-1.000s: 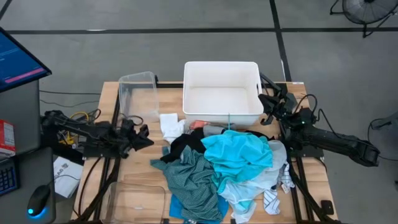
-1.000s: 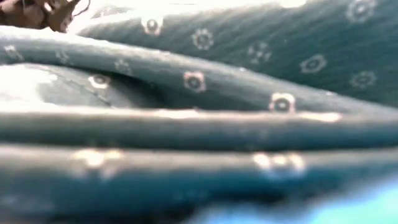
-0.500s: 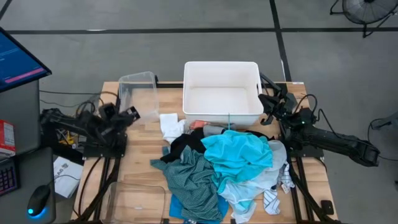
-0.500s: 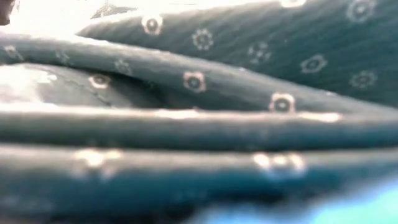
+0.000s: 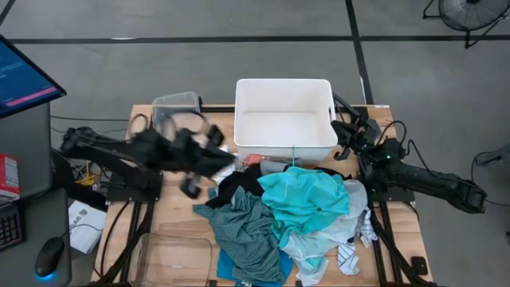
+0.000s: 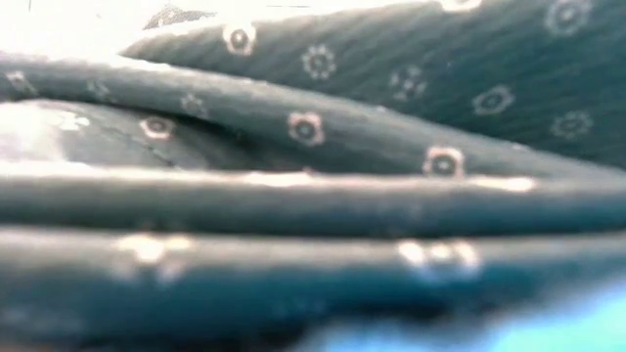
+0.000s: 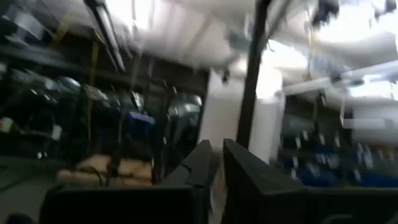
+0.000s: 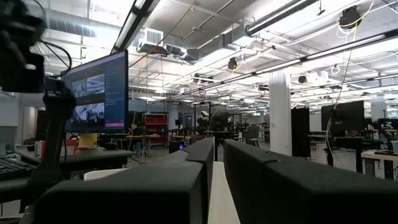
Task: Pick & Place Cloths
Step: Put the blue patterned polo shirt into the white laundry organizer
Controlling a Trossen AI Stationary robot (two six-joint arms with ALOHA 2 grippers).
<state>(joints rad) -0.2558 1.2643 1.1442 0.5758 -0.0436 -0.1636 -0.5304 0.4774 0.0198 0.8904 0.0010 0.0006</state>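
Surface: a light wooden surface (image 5: 171, 190) seen from above, with a heap of cloths on its near middle and right.
Cloths: a teal-green patterned garment (image 5: 247, 231) at the heap's near left, a turquoise garment (image 5: 303, 195) on top, a large black garment (image 5: 239, 185) just left of it, a bright blue piece (image 5: 229, 267) at the near edge, white cloth (image 5: 315, 245) and a striped sock (image 5: 349, 257) at the near right. How many pieces lie underneath is hidden.
Tub: a white rectangular plastic tub (image 5: 284, 118) at the far middle, touching the far edge of the heap.
Bins: one clear plastic bin (image 5: 177, 119) at the far left, partly covered by the left arm; another clear plastic bin (image 5: 177, 253) at the near left.
Left tool (image 5: 209, 158): motion-blurred above the surface between the far bin and the heap; from above its tips are hard to make out. In the left wrist view the two dark fingers (image 7: 199, 165) stand a narrow gap apart with nothing between them.
Right tool (image 5: 341, 127): beside the tub's right wall, fingers (image 8: 202, 155) nearly together, empty.
Low view: filled mostly by blurred teal-green folds (image 6: 313, 186) with small flower marks; a bright background shows at the top left.
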